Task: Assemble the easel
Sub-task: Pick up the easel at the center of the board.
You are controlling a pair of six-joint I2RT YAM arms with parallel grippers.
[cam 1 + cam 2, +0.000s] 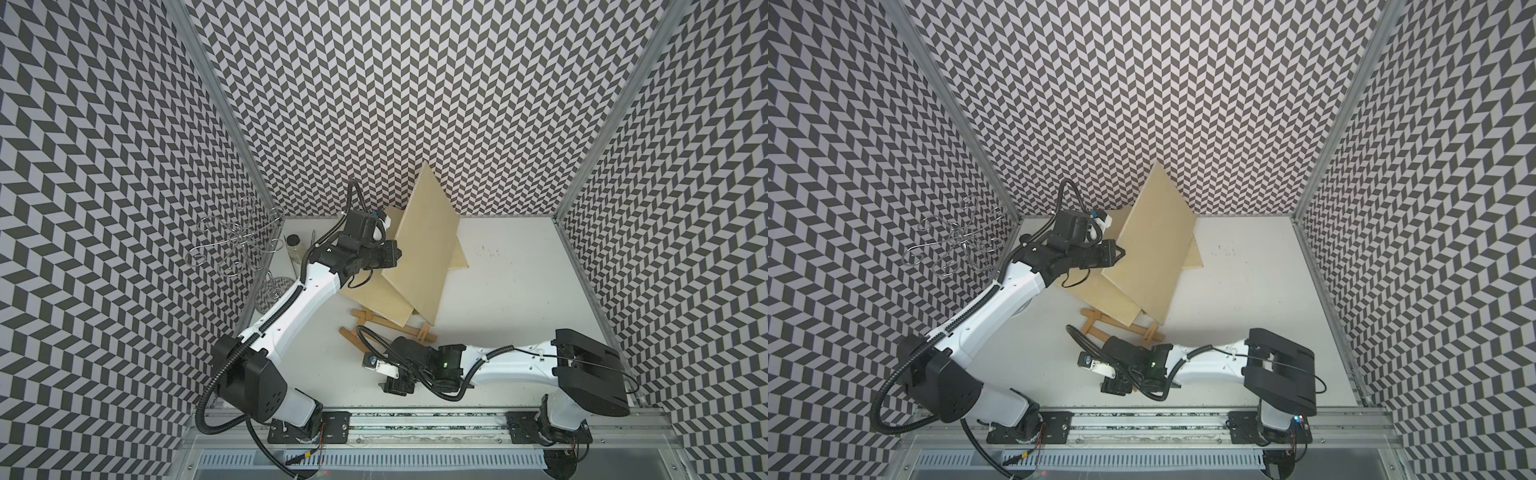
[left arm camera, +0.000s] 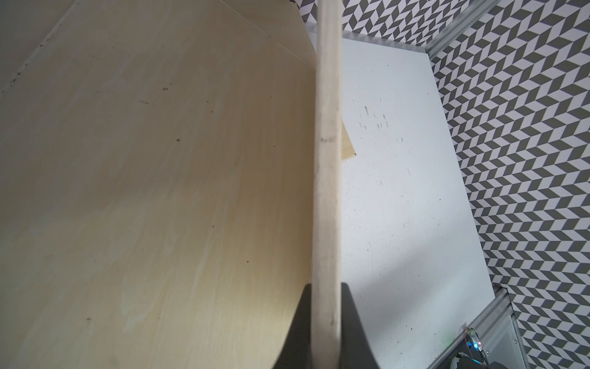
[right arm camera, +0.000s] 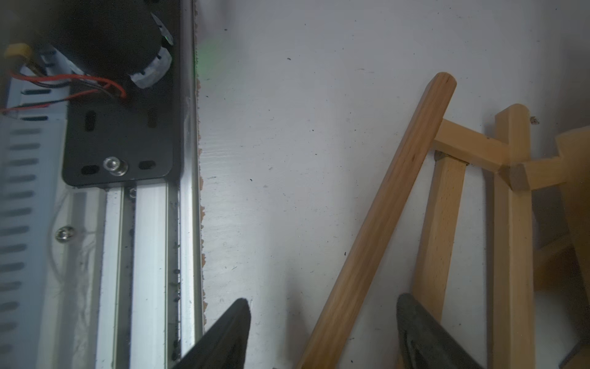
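The easel [image 1: 368, 318] is a pale wooden frame lying flat near the table's middle front, partly under the boards; the right wrist view shows its bars [image 3: 510, 223]. A round-ended wooden leg [image 3: 392, 198] runs slantwise beside it. My right gripper [image 3: 322, 302] hangs low over that leg with its jaws open, one on each side and neither touching; both top views show it [image 1: 384, 370] [image 1: 1106, 370]. My left gripper [image 2: 325, 287] is shut on the edge of a beige board [image 2: 329, 159], which it holds tilted up on edge [image 1: 424, 232].
A second board [image 1: 374, 295] lies flat below the held one, and a third [image 1: 459, 257] shows behind. A wire stand [image 1: 232, 245] and a small jar [image 1: 294, 245] are at the back left. The arms' metal rail [image 1: 415, 419] runs along the front edge.
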